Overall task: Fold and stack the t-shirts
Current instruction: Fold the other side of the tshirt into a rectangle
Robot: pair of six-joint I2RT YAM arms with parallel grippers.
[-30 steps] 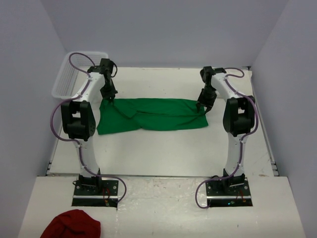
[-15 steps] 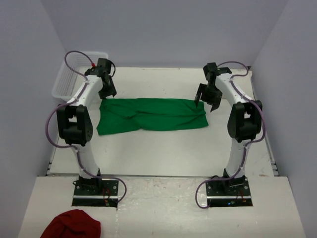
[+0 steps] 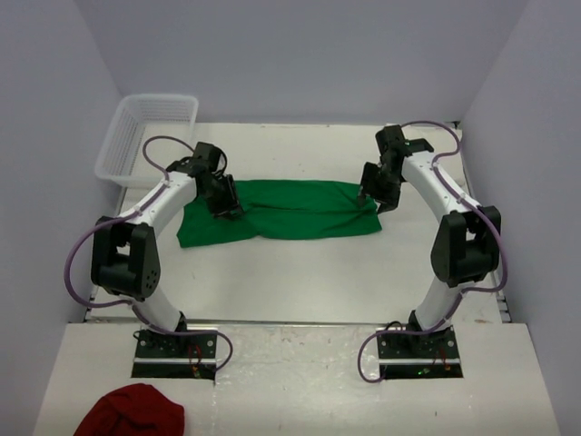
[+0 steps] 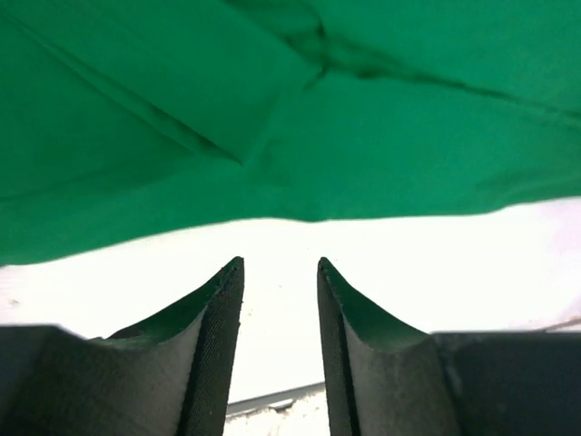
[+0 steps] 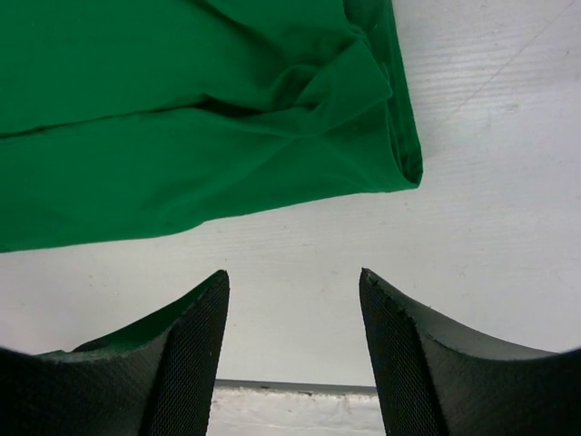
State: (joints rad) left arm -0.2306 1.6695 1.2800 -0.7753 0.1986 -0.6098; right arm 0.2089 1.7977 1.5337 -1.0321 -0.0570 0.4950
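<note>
**Green shirt lying as a long band, both grippers empty at its ends**

Green cotton is spread across the middle of the table (image 3: pixel 318 272). The green t-shirt (image 3: pixel 281 209) has been brought into a long, low band running from left to right, its left end right beside the basket (image 3: pixel 150 132) at the far left corner. A red shirt is seen at the near left corner in the top view.

The left gripper (image 3: pixel 222 202) is held over the left part of the band. In the left wrist view its fingers (image 4: pixel 218 309) are parted by a narrow gap with nothing between them, and bare table lies under the tips. The right gripper (image 3: pixel 377 191) is held at the right end, with its jaws wider apart and equally empty. The shirt's right corner is seen just beyond them in the right wrist view.

The step in hand is judged to be a regrasp for the next fold, probably end over end.

- Each jaw should be lowered onto an edge, not onto the flat middle, so that cloth can be pinched.
- All layers at the corner should be taken together, or the lower ones will be left behind.
- The loose flap (image 4: pixel 163 82) near the left gripper should be kept tucked.
- Both ends should be lifted evenly, so that the band is not skewed.
</note>
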